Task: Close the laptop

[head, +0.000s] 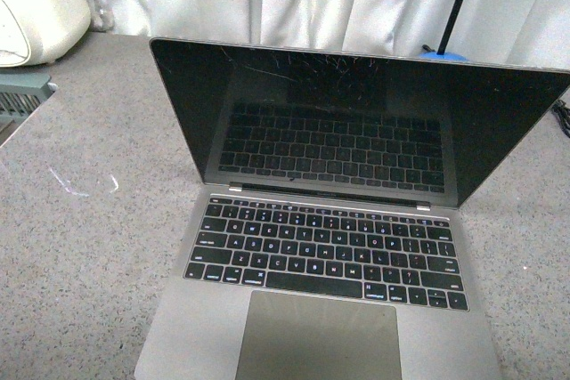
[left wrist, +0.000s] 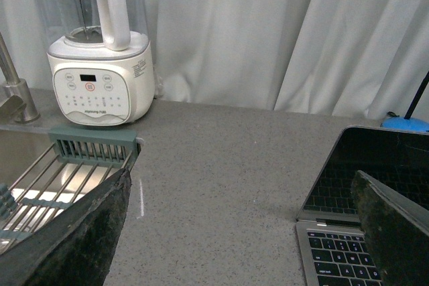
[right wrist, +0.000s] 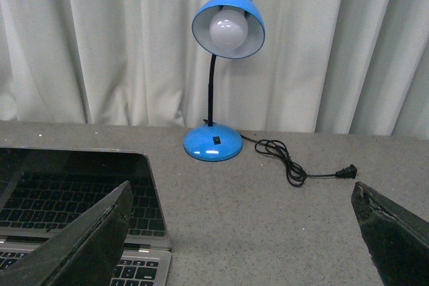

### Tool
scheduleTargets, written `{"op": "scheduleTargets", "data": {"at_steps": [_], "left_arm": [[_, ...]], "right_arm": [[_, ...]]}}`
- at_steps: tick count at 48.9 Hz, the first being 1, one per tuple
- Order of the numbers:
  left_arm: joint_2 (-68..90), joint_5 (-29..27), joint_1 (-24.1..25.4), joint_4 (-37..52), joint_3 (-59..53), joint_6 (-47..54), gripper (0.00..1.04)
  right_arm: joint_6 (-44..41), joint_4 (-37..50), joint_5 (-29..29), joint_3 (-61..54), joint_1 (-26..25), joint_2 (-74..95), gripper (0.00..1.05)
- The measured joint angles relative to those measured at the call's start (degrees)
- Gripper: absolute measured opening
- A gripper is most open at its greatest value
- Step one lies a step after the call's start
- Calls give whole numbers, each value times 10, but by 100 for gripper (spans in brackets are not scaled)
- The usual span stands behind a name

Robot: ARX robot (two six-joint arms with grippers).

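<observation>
The laptop [head: 321,246] stands open in the middle of the grey counter, its scratched black screen tilted back and mirroring the black keys, trackpad toward me. Neither arm shows in the front view. In the left wrist view my left gripper [left wrist: 244,229] is open over bare counter, with the laptop [left wrist: 365,179] at one side behind one finger. In the right wrist view my right gripper [right wrist: 241,232] is open too, and the laptop [right wrist: 80,195] shows beside and behind one finger. Nothing lies between either pair of fingers.
A white kitchen appliance [left wrist: 100,75] stands at the back left beside a sink with a green-edged wire rack [left wrist: 67,165]. A blue desk lamp [right wrist: 218,65] with a loose black cord [right wrist: 295,165] stands at the back right. White curtains hang behind the counter.
</observation>
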Motion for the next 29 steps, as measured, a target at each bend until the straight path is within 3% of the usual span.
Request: {"op": "scheduleTargets", "data": {"at_steps": [29], "left_arm": [[0, 0, 0, 0, 0, 0, 98]], "right_arm": [[0, 0, 0, 0, 0, 0, 96]]}}
